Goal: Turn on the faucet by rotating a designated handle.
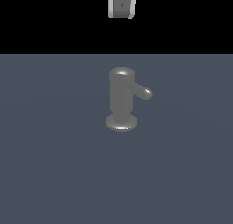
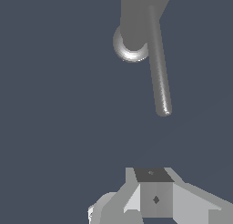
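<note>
The faucet (image 1: 121, 98) is a dull grey upright cylinder with a rounded cap and a flared disc base, standing on the blue-grey floor in the middle of the exterior view. Its handle (image 1: 143, 92), a slim rod with a rounded tip, sticks out from near the top toward the exterior view's right. My gripper (image 1: 121, 12) hangs high above and behind the faucet, well apart from it, its fingers pressed together with nothing between them. The wrist view shows the faucet (image 2: 134, 22), the handle (image 2: 159, 70) and the gripper (image 2: 154, 182) a clear gap away from the rod's tip.
A flat blue-grey floor (image 1: 54, 164) spreads around the faucet, ending at a black background behind it. No other objects show.
</note>
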You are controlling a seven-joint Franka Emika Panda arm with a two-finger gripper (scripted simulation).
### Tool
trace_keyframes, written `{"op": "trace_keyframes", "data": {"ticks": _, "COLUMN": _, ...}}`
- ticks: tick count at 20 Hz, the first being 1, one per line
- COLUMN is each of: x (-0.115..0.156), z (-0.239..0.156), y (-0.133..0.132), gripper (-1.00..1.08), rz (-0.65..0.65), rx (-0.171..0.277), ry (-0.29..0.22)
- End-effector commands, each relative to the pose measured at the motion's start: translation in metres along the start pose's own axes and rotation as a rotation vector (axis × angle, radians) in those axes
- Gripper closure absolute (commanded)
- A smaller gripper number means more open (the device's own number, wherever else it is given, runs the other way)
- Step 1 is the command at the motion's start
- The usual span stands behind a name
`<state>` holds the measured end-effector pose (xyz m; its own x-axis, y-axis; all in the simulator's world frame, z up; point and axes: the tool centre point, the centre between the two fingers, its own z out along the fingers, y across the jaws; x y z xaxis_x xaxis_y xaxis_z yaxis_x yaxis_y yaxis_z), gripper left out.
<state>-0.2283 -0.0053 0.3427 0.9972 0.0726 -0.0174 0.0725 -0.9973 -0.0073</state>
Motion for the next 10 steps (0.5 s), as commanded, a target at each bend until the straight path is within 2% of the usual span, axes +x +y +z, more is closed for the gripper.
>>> {"op": "trace_keyframes", "data": {"ticks": 1, "x": 0.006, "z": 0.019, "y": 0.001, "gripper": 1.08, "rz": -0.015, "rx": -0.001, "ry": 0.003}}
{"op": "trace_keyframes", "data": {"ticks": 10, "x": 0.028, "z": 0.079, "y": 0.004, "gripper": 1.08, "rz": -0.063, "rx": -0.005, "ry": 0.011}}
